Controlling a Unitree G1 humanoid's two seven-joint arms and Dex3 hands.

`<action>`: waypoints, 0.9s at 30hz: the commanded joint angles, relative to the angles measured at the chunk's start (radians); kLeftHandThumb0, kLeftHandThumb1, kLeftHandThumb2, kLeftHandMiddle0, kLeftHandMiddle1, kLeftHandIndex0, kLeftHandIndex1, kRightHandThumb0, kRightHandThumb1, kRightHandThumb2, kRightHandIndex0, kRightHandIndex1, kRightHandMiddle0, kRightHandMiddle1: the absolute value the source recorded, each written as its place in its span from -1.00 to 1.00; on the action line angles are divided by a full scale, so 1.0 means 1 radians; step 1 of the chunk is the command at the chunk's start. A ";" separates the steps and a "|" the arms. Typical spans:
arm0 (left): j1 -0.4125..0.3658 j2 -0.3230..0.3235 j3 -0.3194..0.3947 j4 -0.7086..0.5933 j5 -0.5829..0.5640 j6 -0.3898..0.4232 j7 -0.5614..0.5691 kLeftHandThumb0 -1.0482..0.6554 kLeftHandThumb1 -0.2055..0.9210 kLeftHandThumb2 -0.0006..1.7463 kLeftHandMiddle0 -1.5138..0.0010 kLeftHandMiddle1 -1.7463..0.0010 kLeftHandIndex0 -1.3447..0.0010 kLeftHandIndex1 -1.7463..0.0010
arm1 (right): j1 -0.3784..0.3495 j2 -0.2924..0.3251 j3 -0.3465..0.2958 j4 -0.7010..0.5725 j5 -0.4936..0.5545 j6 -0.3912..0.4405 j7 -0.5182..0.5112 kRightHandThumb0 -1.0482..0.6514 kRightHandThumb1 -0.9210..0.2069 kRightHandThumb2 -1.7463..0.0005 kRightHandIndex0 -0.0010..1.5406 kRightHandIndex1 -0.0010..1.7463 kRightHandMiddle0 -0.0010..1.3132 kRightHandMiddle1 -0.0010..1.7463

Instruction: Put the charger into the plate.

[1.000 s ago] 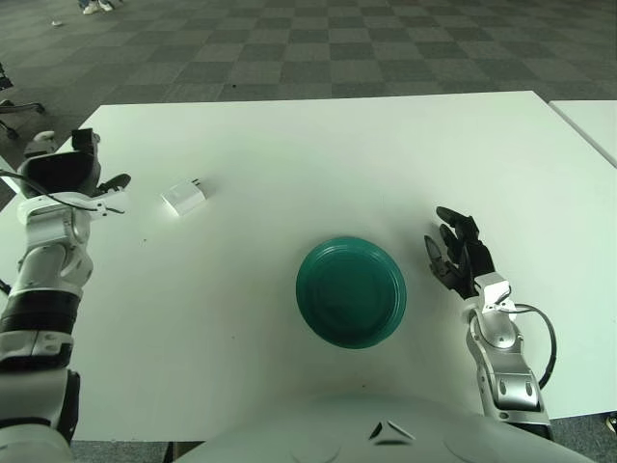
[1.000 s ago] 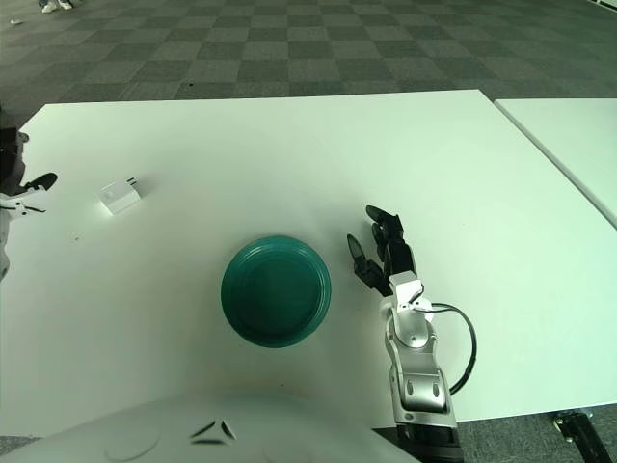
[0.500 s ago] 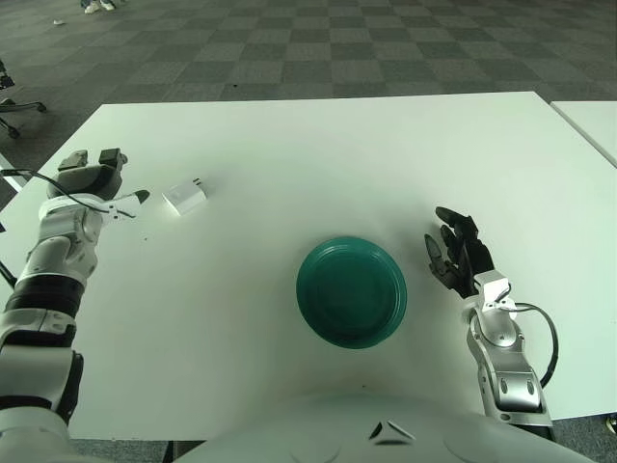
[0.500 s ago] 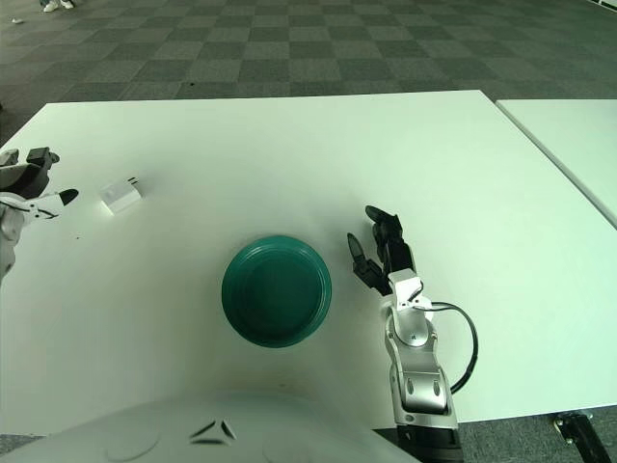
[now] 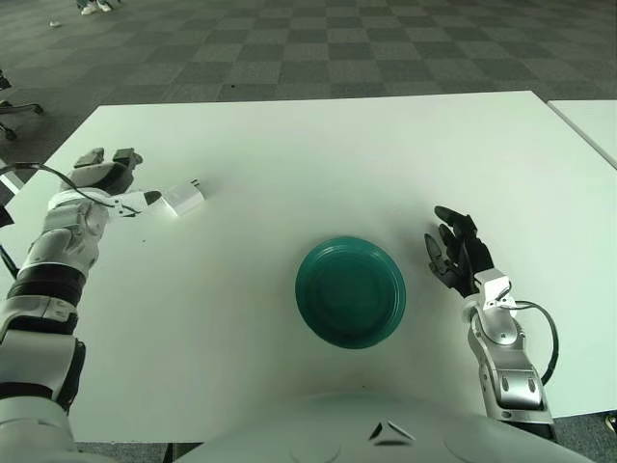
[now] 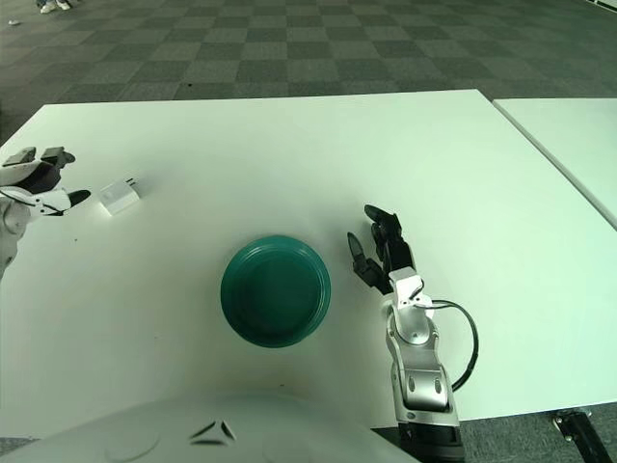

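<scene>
A small white charger (image 5: 183,199) lies on the white table (image 5: 318,154) at the left, its prongs pointing to the far right. My left hand (image 5: 118,183) is just left of it with fingers spread, its thumb tip close to the charger's near-left corner; I cannot tell whether they touch. The round teal plate (image 5: 350,291) sits near the table's middle front and holds nothing. My right hand (image 5: 456,253) shows just right of the plate, fingers relaxed and holding nothing.
A second white table (image 5: 588,121) edges in at the far right. Dark checkered carpet (image 5: 289,43) lies beyond the table's far edge.
My left hand has moved rightward across the table toward the charger and turned palm-in. The charger, plate and right hand have not moved.
</scene>
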 commanded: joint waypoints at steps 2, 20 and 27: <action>-0.049 0.000 -0.015 0.041 -0.017 -0.002 0.012 -1.00 1.00 -0.31 0.96 0.99 1.00 0.20 | 0.018 -0.004 -0.006 0.045 0.005 0.050 0.008 -0.56 -1.00 0.34 -0.60 -0.98 -1.00 -0.27; -0.200 -0.087 -0.087 0.313 -0.066 -0.038 0.069 -1.00 1.00 -0.08 0.83 0.95 1.00 0.18 | 0.003 -0.003 -0.007 0.058 0.004 0.051 0.007 -0.56 -1.00 0.34 -0.60 -0.99 -1.00 -0.27; -0.235 -0.116 -0.104 0.360 -0.078 -0.043 0.076 -1.00 1.00 -0.07 0.80 0.96 1.00 0.15 | -0.003 -0.002 -0.006 0.065 0.003 0.050 0.005 -0.56 -1.00 0.34 -0.60 -0.99 -1.00 -0.27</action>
